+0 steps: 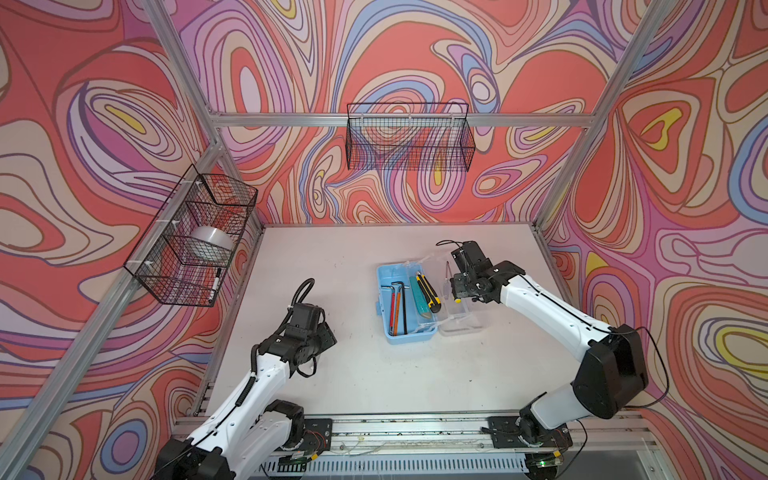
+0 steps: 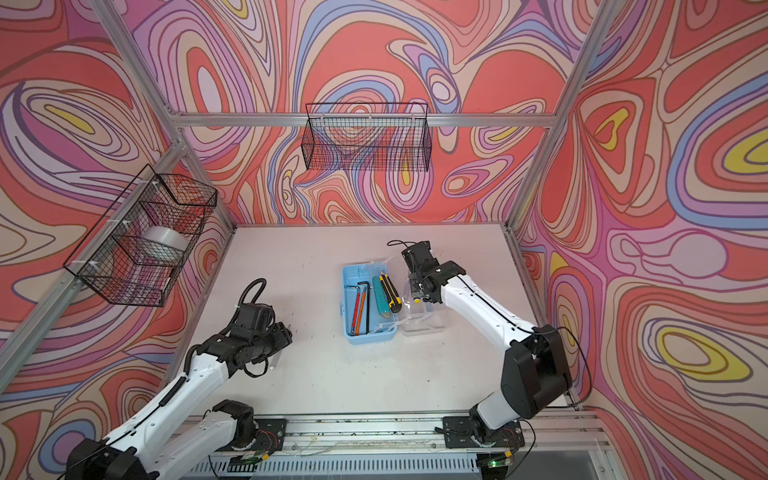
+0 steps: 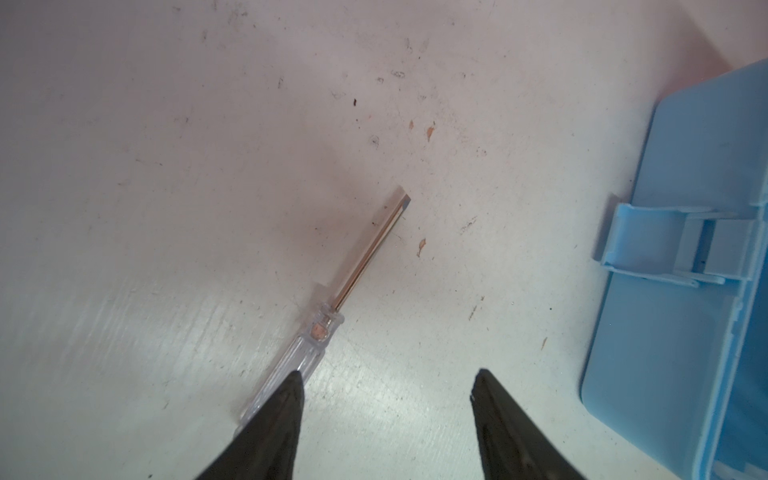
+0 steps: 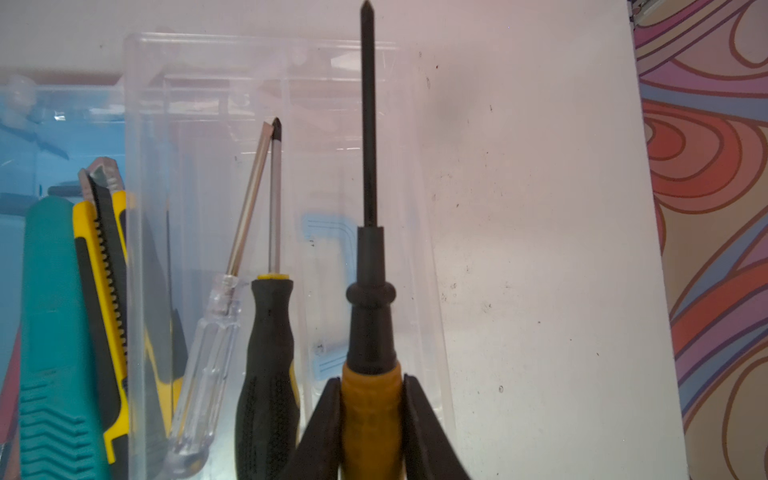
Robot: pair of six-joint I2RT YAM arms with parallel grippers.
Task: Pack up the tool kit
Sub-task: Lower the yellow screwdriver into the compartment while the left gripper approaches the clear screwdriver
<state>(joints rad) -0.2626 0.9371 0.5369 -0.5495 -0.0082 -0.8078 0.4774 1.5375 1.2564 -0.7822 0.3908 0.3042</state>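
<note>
Blue toolbox (image 1: pixel 411 337) already holds hex keys (image 1: pixel 392 305) and 2 utility knives (image 1: pixel 427 293). Left to pack: yellow-handled Phillips screwdriver (image 4: pixel 368 291) pinched in right claw (image 4: pixel 371 378), plus clear-handled screwdriver (image 3: pixel 332 307) by the spread left claw (image 3: pixel 388 372).

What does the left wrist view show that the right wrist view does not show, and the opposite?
Left wrist only: the open left gripper by a clear-handled flat screwdriver lying on the table, and a blue latch. Right wrist only: the right gripper shut on a yellow-and-black screwdriver, the clear lid, a teal utility knife, a yellow utility knife. Both: the light-blue box and the table.
</note>
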